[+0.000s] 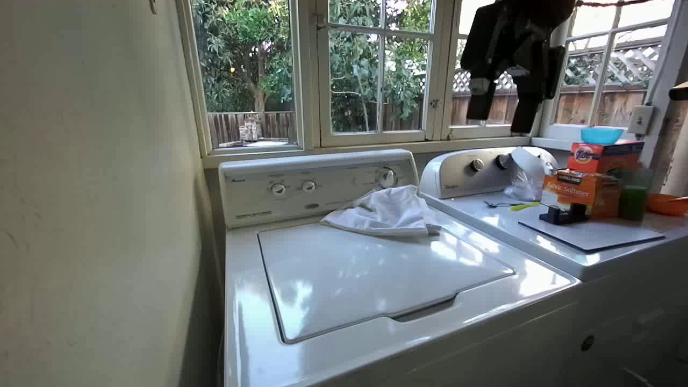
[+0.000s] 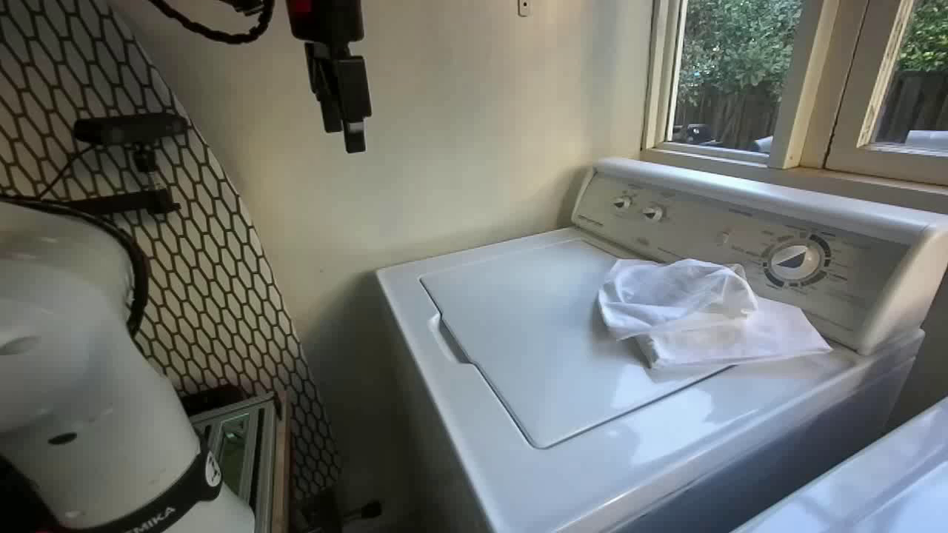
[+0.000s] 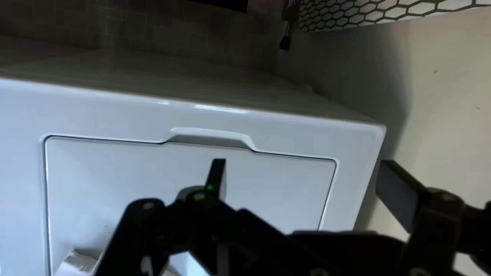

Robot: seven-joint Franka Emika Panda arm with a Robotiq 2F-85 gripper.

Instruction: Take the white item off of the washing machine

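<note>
The lift is not yet done: the white cloth (image 2: 703, 314) lies on the washing machine (image 1: 333, 356), across the rear of its lid (image 2: 533, 333) and over the lid's edge, in front of the large dial (image 2: 796, 261); whether it touches the control panel (image 2: 689, 233), you can't tell from here. Your jaws stand wide apart with nothing between them, well away from the cloth. It seems you have everything left to do: reach, pinch, lift and carry it off. The fabric looks thin and faintly sheer, bunched into a soft, rounded heap, with a flatter flap spreading past the lid's edge. The lid beneath is smooth, glossy and rounded at its corners, so the cloth may slide.
</note>
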